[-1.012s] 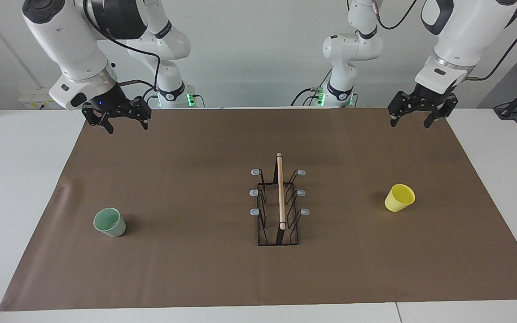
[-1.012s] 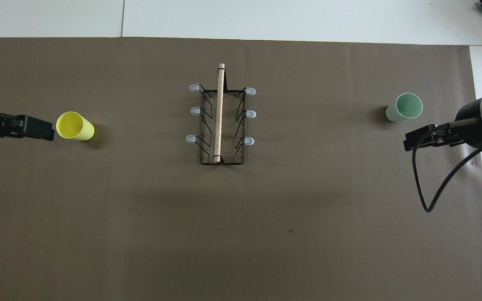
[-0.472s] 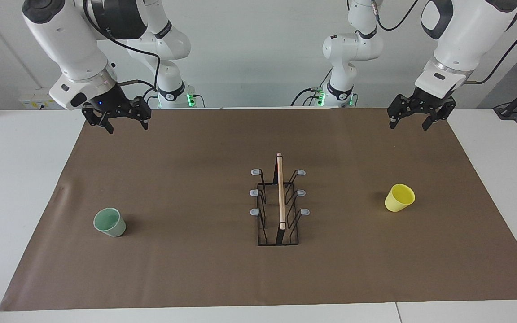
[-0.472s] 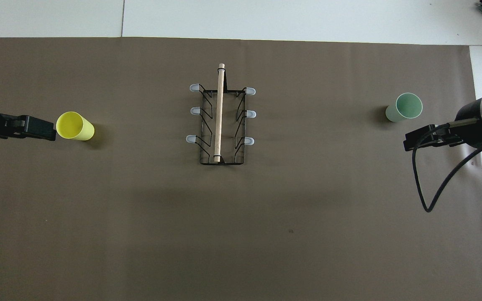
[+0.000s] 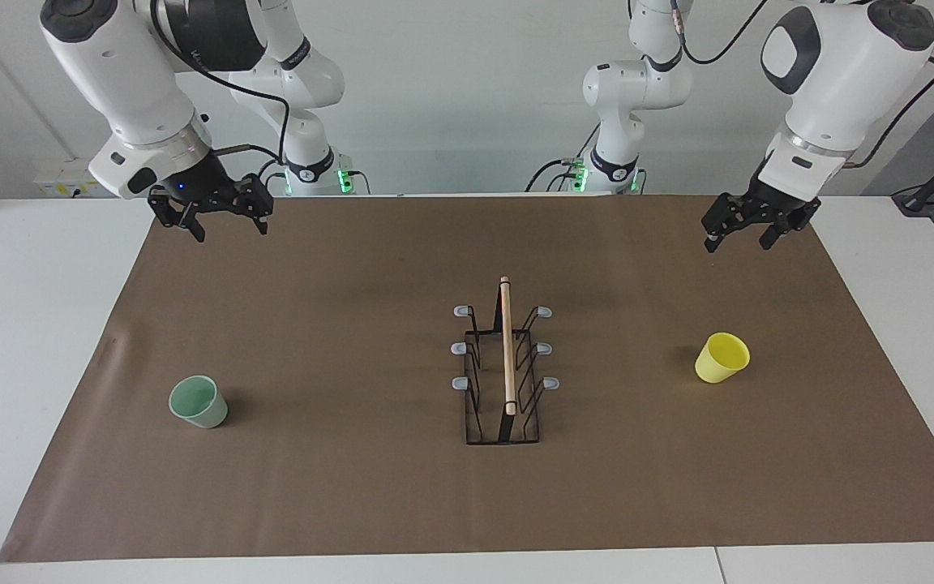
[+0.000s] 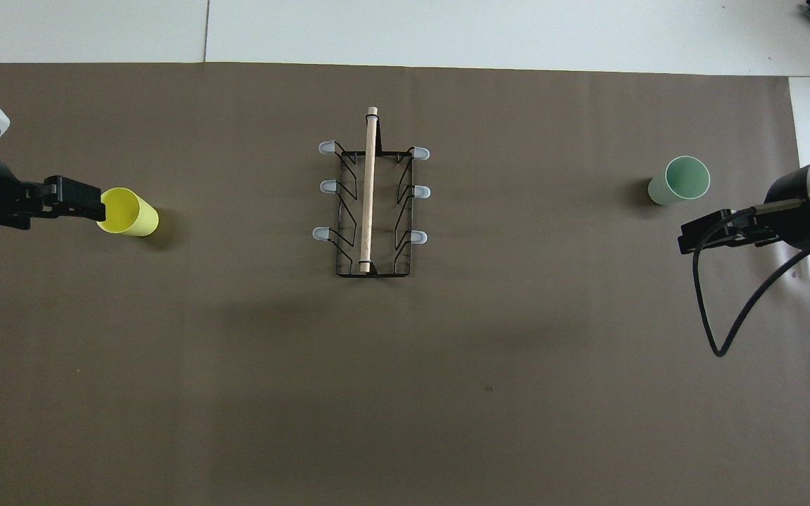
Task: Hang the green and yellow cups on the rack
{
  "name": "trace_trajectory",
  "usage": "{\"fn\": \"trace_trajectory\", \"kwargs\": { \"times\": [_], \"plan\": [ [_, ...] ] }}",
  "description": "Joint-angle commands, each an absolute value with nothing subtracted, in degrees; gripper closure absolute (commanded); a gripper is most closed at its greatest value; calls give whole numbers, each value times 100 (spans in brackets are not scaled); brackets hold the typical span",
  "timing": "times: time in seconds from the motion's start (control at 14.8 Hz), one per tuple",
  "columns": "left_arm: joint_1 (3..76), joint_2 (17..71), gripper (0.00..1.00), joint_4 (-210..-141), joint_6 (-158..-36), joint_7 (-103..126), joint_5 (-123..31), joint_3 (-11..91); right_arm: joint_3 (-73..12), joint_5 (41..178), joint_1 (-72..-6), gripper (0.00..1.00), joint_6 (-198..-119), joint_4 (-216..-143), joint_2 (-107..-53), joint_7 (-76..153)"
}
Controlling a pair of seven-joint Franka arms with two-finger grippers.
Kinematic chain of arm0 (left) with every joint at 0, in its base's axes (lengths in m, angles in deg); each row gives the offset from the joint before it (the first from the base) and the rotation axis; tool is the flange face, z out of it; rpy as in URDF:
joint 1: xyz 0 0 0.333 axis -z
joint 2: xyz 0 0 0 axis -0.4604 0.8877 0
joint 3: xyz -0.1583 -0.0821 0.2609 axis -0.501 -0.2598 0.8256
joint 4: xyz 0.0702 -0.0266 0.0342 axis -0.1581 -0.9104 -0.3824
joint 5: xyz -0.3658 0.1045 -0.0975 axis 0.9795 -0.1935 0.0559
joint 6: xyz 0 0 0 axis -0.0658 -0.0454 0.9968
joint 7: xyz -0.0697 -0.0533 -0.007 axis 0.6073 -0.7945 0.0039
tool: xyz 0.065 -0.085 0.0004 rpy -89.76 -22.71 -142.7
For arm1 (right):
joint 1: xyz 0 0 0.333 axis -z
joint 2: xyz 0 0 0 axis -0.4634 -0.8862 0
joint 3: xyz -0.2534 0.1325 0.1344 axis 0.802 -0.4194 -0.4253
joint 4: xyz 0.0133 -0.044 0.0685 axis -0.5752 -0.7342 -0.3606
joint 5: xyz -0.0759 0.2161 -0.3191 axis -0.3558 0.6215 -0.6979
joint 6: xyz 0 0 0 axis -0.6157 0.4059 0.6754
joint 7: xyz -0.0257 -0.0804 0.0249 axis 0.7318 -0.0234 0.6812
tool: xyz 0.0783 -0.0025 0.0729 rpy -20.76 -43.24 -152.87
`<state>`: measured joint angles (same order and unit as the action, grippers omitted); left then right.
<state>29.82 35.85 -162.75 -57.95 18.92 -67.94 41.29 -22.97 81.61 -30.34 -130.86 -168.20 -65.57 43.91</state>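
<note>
1. Brown paper (image 5: 353,487) covers the white desk (image 5: 29,324).
2. Mid-paper stands the rack (image 5: 506,373), nothing on its prongs.
3. Green cup (image 5: 199,401) sits upright toward the right arm's end, yellow cup (image 5: 721,358) toward the left arm's.
4. Left gripper (image 5: 736,229) and right gripper (image 5: 224,219) hang above the paper, jaws apart, holding nothing.

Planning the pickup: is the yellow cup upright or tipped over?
Upright: the yellow cup stands on its base on the mat, its open mouth facing up.
</note>
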Motion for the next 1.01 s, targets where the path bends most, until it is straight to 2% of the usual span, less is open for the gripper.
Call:
{"fn": "trace_trajectory", "kwargs": {
  "times": [0.0, 0.13, 0.54, 0.94],
  "plan": [
    [2899, 3883, 0, -16276, -6114, 1028, -6533, 4143, -2375, 8113, -2963, 0, -13042, -16803, -6571, 4470],
    [2576, 3928, 0, -16249, -5914, 639, -6182, 4196, -2375, 8113, -2963, 0, -13042, -16803, -6571, 4470],
    [2521, 3901, 0, -16152, -5279, -943, -6118, 4204, -2375, 8113, -2963, 0, -13042, -16803, -6571, 4470],
    [1705, 3910, 0, -16222, -5332, -1376, -5628, 4205, -2375, 8113, -2963, 0, -13042, -16803, -6571, 4470]
  ]
}}
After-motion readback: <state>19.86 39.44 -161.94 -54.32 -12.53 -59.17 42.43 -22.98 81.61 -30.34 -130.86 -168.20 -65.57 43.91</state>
